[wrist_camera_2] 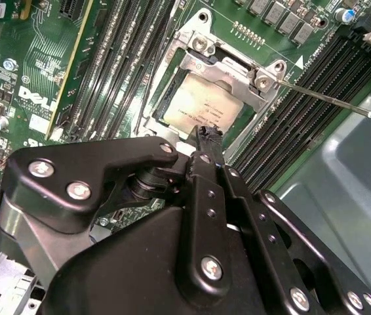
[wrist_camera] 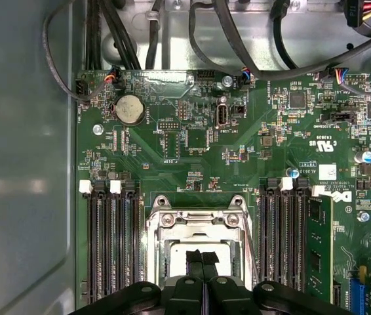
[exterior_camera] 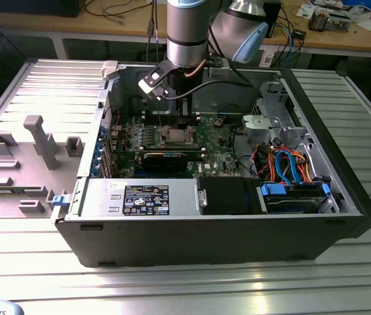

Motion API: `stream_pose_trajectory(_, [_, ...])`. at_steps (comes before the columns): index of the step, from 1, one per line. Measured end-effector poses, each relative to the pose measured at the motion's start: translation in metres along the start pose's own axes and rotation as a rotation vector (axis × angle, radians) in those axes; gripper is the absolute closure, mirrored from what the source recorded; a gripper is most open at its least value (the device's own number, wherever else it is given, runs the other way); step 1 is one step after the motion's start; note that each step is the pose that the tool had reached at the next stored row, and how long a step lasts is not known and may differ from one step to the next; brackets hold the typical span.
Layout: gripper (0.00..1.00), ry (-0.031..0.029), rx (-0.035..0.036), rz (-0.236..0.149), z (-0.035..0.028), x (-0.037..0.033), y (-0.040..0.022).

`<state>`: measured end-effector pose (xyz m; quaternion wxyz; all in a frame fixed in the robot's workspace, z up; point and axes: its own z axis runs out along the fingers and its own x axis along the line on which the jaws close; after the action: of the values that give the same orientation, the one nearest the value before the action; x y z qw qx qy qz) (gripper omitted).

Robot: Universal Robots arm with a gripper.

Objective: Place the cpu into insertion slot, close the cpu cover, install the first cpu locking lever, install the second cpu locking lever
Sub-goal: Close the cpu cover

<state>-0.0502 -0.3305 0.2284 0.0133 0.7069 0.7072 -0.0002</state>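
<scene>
the gripper (wrist_camera: 202,257) has its two black fingertips pressed together, nothing between them. in the first wrist view the tips (wrist_camera_2: 209,135) sit over the middle of the cpu (wrist_camera: 175,262), in the second at its near edge; whether they touch it i cannot tell.

the cpu lies flat in the slot (exterior_camera: 174,136), its pale metal top showing through the window of the cover (wrist_camera: 198,227). the cover is down around it, a silver frame with screws at the corners. in the second wrist view a thin lever (wrist_camera_2: 323,98) juts from one corner of the cover, out across the memory slots (wrist_camera_2: 303,85) toward the grey case wall.

memory slots (wrist_camera: 110,243) run in rows on both sides of the slot. beyond them spreads the green board (wrist_camera: 198,138), with a coin cell (wrist_camera: 130,109) near one edge and black cables (wrist_camera: 238,46) past it.

in the exterior view the arm (exterior_camera: 187,33) reaches down into the open case (exterior_camera: 205,243). a black card (exterior_camera: 166,157) lies just in front of the slot. a grey tray (exterior_camera: 35,151) sits on the exterior view's left of the case.
</scene>
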Motion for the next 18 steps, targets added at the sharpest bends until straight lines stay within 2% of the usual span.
stream_pose_trajectory(13, [0.89,0.0007,0.0001,0.0,0.0008,-0.0001,-0.0101])
stream_pose_trajectory(15, [0.89,0.0064,0.0003,0.0,0.0028,-0.0001,-0.0116])
stream_pose_trajectory(18, [0.89,0.0149,0.0001,0.0,0.0048,-0.0001,-0.0229])
